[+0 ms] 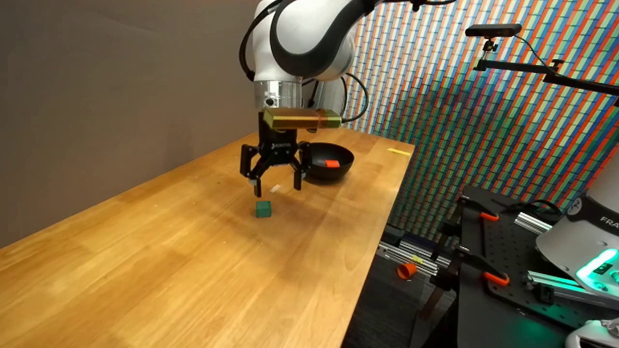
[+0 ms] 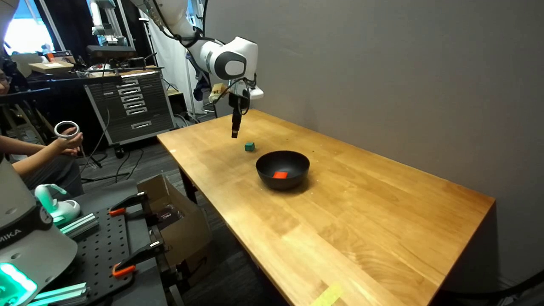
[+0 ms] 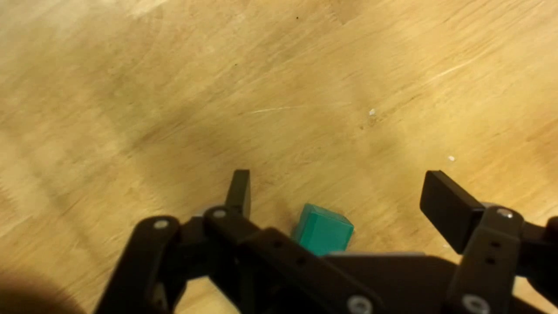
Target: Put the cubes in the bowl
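Note:
The green cube (image 1: 263,209) sits on the wooden table and shows in both exterior views (image 2: 249,147). The red cube (image 2: 280,174) lies inside the black bowl (image 2: 264,173); both also show in an exterior view, the red cube (image 1: 332,164) and the bowl (image 1: 333,174). My gripper (image 1: 277,190) points down, open and empty, above the table close to the green cube; it also shows in an exterior view (image 2: 234,135). In the wrist view the green cube (image 3: 324,231) appears between the open fingers (image 3: 335,192), nearer the left finger, its lower part hidden by the gripper.
The table (image 1: 193,270) runs along a grey wall (image 2: 382,85). The bowl stands beside the gripper, a short way from the green cube. Yellow tape (image 2: 328,295) is stuck near a table edge. A person's hand (image 2: 70,142) holds a controller off the table.

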